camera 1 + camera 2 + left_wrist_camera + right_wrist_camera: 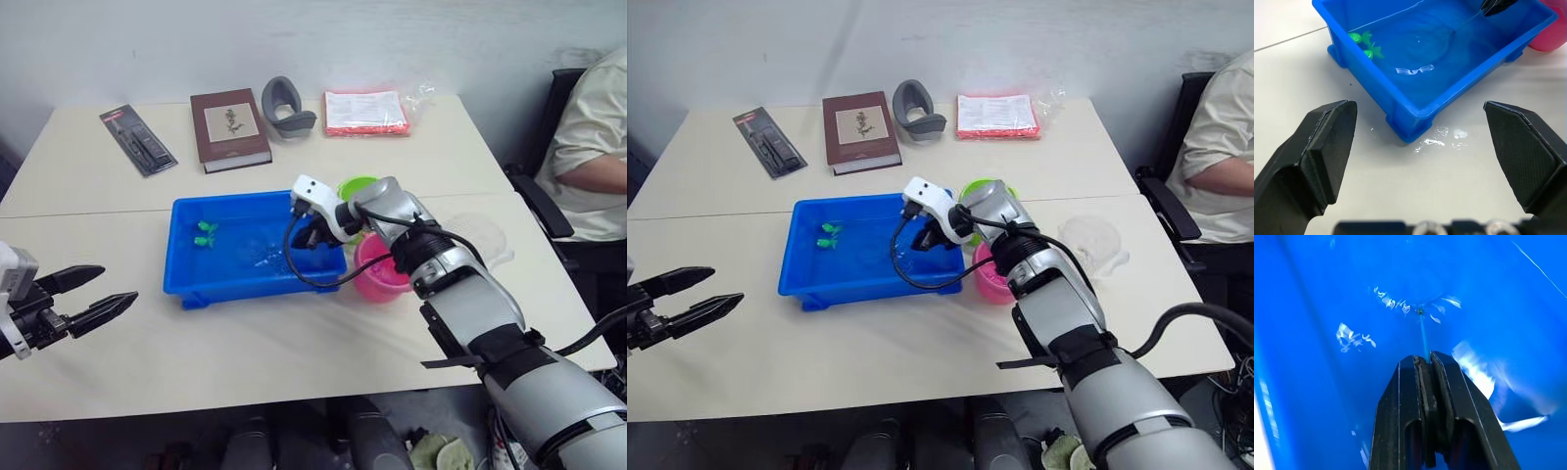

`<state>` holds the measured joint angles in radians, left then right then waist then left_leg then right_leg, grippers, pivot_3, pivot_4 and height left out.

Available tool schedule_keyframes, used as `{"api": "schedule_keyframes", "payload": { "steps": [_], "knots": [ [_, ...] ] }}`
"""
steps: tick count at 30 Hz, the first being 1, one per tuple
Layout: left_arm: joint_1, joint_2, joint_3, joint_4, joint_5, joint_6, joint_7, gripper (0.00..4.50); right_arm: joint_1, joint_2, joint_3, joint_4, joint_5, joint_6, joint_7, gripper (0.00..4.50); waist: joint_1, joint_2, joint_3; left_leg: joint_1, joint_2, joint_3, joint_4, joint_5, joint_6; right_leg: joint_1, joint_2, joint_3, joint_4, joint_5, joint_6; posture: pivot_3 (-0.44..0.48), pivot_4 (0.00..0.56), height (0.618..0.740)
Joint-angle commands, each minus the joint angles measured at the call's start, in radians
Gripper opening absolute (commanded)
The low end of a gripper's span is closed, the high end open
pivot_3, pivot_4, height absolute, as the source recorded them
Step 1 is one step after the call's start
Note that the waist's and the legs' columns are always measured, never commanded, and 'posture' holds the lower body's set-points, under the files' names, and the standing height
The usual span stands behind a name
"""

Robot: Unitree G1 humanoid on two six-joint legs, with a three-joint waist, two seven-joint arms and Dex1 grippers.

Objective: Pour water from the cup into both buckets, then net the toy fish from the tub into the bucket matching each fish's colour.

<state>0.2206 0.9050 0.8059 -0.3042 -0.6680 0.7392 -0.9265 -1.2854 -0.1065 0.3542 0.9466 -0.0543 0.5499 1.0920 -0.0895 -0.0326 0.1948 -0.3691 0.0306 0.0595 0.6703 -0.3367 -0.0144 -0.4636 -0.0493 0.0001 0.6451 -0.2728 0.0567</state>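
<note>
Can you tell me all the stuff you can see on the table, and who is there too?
tub: one, bright blue, middle of the table, water inside
toy fish: two seen, green, in the tub's far left corner
net: one, thin blue stem running from the right gripper down to the water in the tub
green bucket: one, lime green, behind the right arm
pink bucket: one, beside the tub's right end
cup: one, clear, right of the buckets
book: one, dark red, far side
black packet: one, far left
grey curved thing: one, by the book
red-edged packet: one, far side
person: one, pale shirt, seated at the right
left gripper: black, open, near left
right gripper: black, shut on the net, over the tub
</note>
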Motion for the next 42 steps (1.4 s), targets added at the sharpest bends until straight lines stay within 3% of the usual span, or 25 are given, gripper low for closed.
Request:
{"api": "schedule_keyframes", "payload": {
  "steps": [1,9,17,23,30,37,42],
  "knots": [
    [-0.001,0.006,0.035,-0.032,-0.019,-0.003,0.007,4.47,-0.010,0.041,-0.012,0.000,-0.003,-0.007,-0.026,0.00,0.000,0.000,0.000,0.000,0.000,0.000,-0.001,0.000,0.000,0.000,0.000,0.000,0.000,0.000,0.000,0.000,0.150,0.740],
    [0.000,0.001,0.050,-0.049,-0.029,0.000,0.023,4.47,-0.067,0.139,-0.049,0.097,0.003,-0.041,-0.103,0.00,0.000,0.000,0.000,0.000,0.000,-0.002,-0.003,0.002,-0.003,0.000,-0.001,-0.002,0.000,-0.001,-0.001,0.000,0.150,0.740],
    [0.007,-0.005,0.057,-0.061,-0.031,-0.004,0.034,4.47,-0.130,0.199,-0.164,0.140,0.057,-0.029,-0.172,0.00,0.000,0.000,0.000,-0.001,-0.001,-0.005,-0.004,0.002,-0.003,0.000,-0.003,-0.006,0.000,-0.002,-0.004,0.000,0.150,0.740],
    [0.002,0.005,0.063,-0.036,-0.034,-0.007,0.026,4.47,-0.106,0.182,-0.145,0.065,0.051,-0.001,-0.083,0.00,-0.005,0.000,0.000,-0.001,-0.001,-0.005,-0.005,0.002,-0.003,0.000,-0.004,-0.007,0.000,-0.002,-0.004,0.000,0.150,0.740],
    [-0.059,0.032,0.020,-0.003,-0.049,-0.004,-0.004,4.47,0.020,0.096,-0.103,-0.174,0.048,-0.055,-0.012,0.00,-0.009,0.000,0.000,-0.001,-0.001,-0.007,-0.005,0.002,-0.004,0.000,-0.004,-0.009,0.000,-0.002,-0.004,0.000,0.150,0.740],
    [-0.151,0.060,-0.048,0.004,-0.123,0.038,-0.044,4.47,0.196,-0.073,-0.151,-0.575,0.129,0.163,-0.004,0.00,0.008,0.000,0.000,-0.002,-0.001,-0.008,-0.005,0.002,-0.004,0.000,-0.004,-0.010,0.000,-0.002,-0.004,0.000,0.150,0.740],
    [-0.332,0.082,-0.222,0.043,-0.115,0.019,-0.056,4.47,0.321,-0.245,-0.227,-0.870,0.198,0.342,-0.034,0.00,0.032,0.000,0.000,-0.002,-0.003,-0.010,-0.004,0.003,-0.003,0.001,-0.005,-0.012,0.000,-0.002,-0.004,0.000,0.150,0.740]
  ]
}}
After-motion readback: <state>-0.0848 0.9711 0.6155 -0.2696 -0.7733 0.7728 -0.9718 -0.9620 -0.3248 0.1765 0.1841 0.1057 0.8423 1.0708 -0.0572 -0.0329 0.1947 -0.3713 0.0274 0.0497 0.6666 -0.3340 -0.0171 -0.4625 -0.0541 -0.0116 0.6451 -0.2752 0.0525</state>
